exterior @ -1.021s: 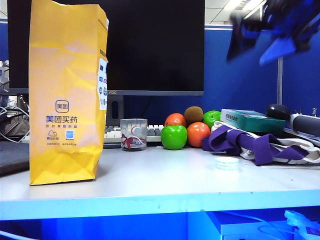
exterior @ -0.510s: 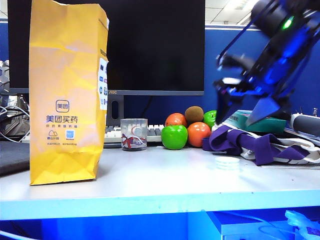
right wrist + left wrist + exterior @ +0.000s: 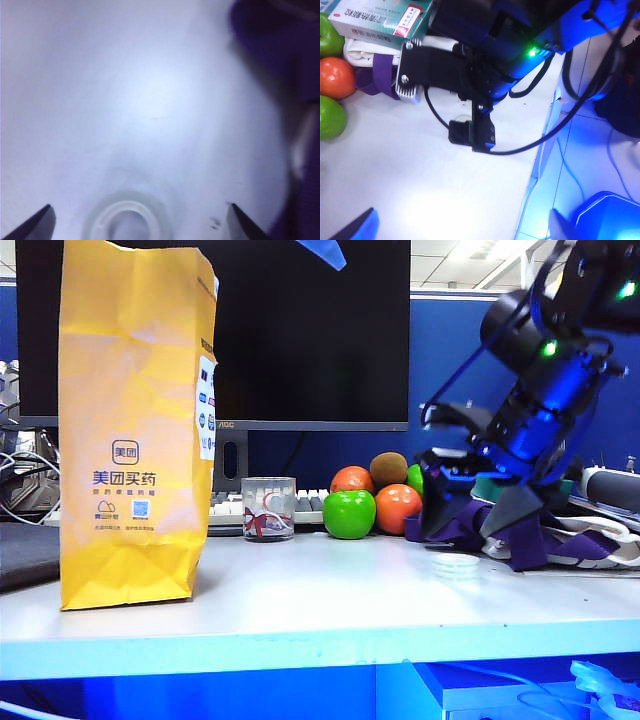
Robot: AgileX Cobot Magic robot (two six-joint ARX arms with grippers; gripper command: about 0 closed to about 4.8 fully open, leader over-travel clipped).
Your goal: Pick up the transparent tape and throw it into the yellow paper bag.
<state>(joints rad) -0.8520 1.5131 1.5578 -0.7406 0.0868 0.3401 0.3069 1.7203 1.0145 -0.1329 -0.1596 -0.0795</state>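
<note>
The transparent tape [image 3: 455, 565] lies flat on the white table [image 3: 300, 600], right of the middle. My right gripper [image 3: 458, 536] hangs just above it, pointing down, open, one finger on each side. In the right wrist view the tape [image 3: 125, 220] sits between the wide-apart fingertips [image 3: 37, 225] of the right gripper [image 3: 140, 226], untouched. The yellow paper bag [image 3: 135, 430] stands upright at the far left. A blue fingertip [image 3: 322, 250] of my left gripper shows at the top edge. The left gripper [image 3: 457, 227] is open and empty, high above the right arm [image 3: 485, 65].
A clear glass with red markings [image 3: 268, 508] stands beside the bag. Green apples [image 3: 348, 514], oranges [image 3: 397, 507] and a kiwi sit behind, before a dark monitor [image 3: 300, 330]. A purple-strapped white bundle [image 3: 520, 535] and a teal box [image 3: 505, 480] lie close behind the tape.
My right arm has come down from the upper right corner to just above the tape, still open. The left gripper's fingertip has entered at the top edge.
</note>
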